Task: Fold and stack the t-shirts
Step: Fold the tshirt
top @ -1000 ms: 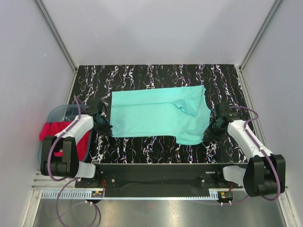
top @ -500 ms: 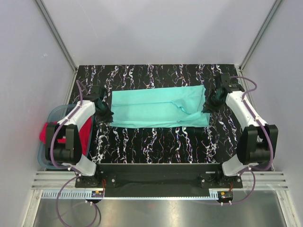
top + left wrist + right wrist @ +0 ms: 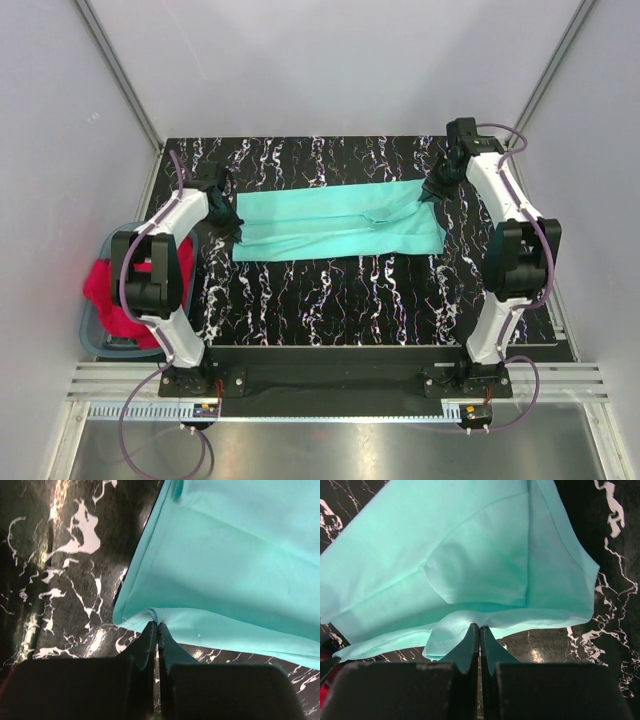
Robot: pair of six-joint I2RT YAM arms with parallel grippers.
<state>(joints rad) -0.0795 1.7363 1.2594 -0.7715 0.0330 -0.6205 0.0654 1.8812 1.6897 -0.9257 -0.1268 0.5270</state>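
Green t-shirt (image 3: 335,225) lies in a long folded strip on the bench (image 3: 330,300), between the left fingers (image 3: 146,650) and right fingers (image 3: 470,650). Both pairs are clenched on its ends. Red t-shirt (image 3: 98,285) sits in the tub (image 3: 108,243), well apart from the left fingers.

Top cam: high up, behind the arm bases, looking down & fwd, whole desk (image 3: 330,300) in shot, far off. L wrist cam: tight behind the L fingers (image 3: 142,655), facing down at the left edge of the teal shirt (image 3: 225,555). R wrist cam: same setup, close behind the R fingers (image 3: 467,652), on its right end. All three share that shirt.
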